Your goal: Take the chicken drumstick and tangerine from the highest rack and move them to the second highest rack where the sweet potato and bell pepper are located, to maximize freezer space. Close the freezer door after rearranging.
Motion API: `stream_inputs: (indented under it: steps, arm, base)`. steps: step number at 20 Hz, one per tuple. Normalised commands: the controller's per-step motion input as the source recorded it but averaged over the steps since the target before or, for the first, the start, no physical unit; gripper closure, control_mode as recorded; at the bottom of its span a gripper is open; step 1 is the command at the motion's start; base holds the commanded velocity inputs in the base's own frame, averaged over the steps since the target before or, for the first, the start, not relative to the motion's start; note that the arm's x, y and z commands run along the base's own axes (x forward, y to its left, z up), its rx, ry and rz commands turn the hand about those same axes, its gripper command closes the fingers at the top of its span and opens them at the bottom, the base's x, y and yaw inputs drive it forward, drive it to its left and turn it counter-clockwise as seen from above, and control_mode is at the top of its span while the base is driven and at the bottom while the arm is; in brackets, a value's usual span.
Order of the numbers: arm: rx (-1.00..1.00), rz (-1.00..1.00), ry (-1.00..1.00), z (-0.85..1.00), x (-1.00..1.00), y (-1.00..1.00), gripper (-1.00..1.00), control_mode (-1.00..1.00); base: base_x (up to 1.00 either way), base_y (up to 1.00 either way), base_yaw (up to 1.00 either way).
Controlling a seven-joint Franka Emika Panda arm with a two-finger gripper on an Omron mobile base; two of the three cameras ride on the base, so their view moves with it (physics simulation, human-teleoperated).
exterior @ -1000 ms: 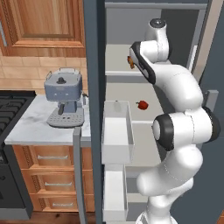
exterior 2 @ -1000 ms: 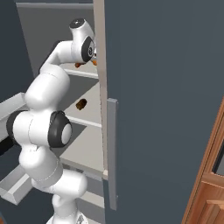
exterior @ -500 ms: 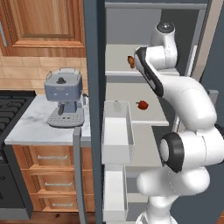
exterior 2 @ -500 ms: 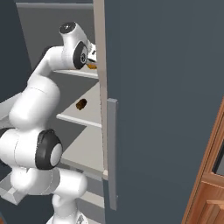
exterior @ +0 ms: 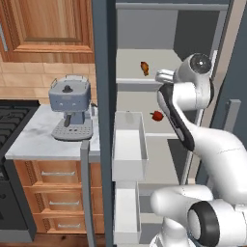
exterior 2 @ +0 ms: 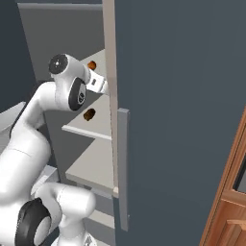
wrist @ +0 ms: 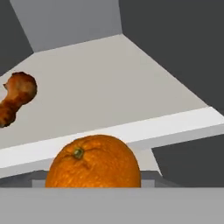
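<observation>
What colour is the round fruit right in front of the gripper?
Orange, with a small green stem spot: the round tangerine, clearest in the hand view.

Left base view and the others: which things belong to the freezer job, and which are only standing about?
Part of the job:
- chicken drumstick, on the highest rack
- tangerine, close before the hand camera
- bell pepper, on the second rack
- sweet potato
- freezer door, open

Just standing about:
- coffee machine
- stove
- wooden drawers
</observation>
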Motion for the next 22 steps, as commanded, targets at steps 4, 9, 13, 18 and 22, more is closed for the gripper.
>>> stream_inputs:
  steps: [4, 9, 13, 18, 22]
  arm:
    - [0.02, 0.07, 0.01, -0.46, -0.62, 0.01, 1.00, -1.00]
    - [-0.04, 0.13, 0.06, -0.57, -0.17, 0.12, 1.00, -1.00]
    - [-0.10, 0.09, 0.00, -0.58, 0.23, 0.13, 1.00, -1.00]
    - [-0.05, 0.01, 0.00, -0.39, 0.40, 0.13, 1.00, -1.00]
    - [0.00, 0.00, 0.07, -0.23, 0.59, 0.09, 1.00, -1.00]
  base:
    - [0.00, 0.00, 0.00]
    - [0.00, 0.00, 0.00]
    - [0.00, 0.00, 0.00]
    - [0.00, 0.00, 0.00]
    - [0.00, 0.00, 0.00]
